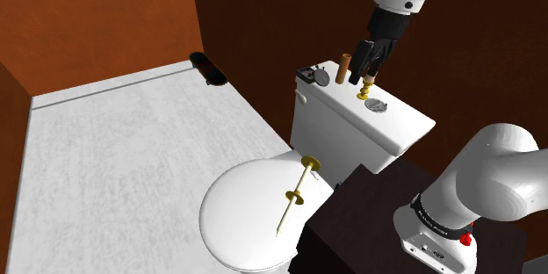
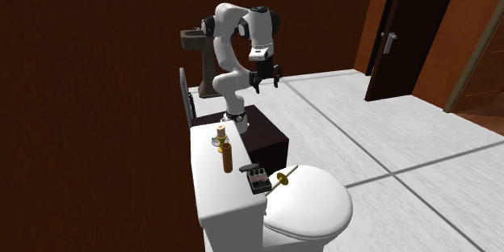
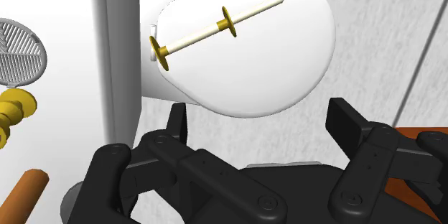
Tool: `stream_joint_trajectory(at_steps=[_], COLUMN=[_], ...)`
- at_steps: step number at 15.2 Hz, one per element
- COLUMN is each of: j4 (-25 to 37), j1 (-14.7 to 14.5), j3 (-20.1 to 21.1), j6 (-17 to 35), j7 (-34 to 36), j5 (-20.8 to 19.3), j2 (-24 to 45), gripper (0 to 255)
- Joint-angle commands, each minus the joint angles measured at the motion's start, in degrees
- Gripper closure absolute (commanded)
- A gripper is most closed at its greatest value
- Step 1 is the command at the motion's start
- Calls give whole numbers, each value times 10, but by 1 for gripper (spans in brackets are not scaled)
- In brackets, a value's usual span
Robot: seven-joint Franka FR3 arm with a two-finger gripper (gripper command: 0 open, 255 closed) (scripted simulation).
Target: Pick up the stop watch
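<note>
Spread open and empty, the gripper (image 1: 367, 60) hangs above the toilet (image 1: 246, 219), and a descent onto the stop watch (image 1: 308, 75), at the end of the tank lid (image 1: 400, 123), could topple the upright brown cylinder (image 1: 345, 68) near it.

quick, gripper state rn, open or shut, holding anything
gripper: open, fingers apart, holding nothing

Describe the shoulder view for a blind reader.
A black pincer hangs open over a white toilet tank, near a gold piece. A stopwatch sits at the tank's end toward the view's left, near a brown cylinder; a cream rod lies on the closed lid.
</note>
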State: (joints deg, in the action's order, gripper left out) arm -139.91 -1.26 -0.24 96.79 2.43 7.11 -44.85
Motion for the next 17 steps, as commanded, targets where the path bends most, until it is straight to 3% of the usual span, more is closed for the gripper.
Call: stream_joint_trajectory(at_steps=[1, 9, 17], j4=[0, 17, 83], j1=[0, 20, 33], j3=[0, -42, -80], j6=[0, 127, 234], j7=[0, -80, -150], j5=[0, -50, -77], j2=[0, 123, 268], gripper=[0, 0, 0])
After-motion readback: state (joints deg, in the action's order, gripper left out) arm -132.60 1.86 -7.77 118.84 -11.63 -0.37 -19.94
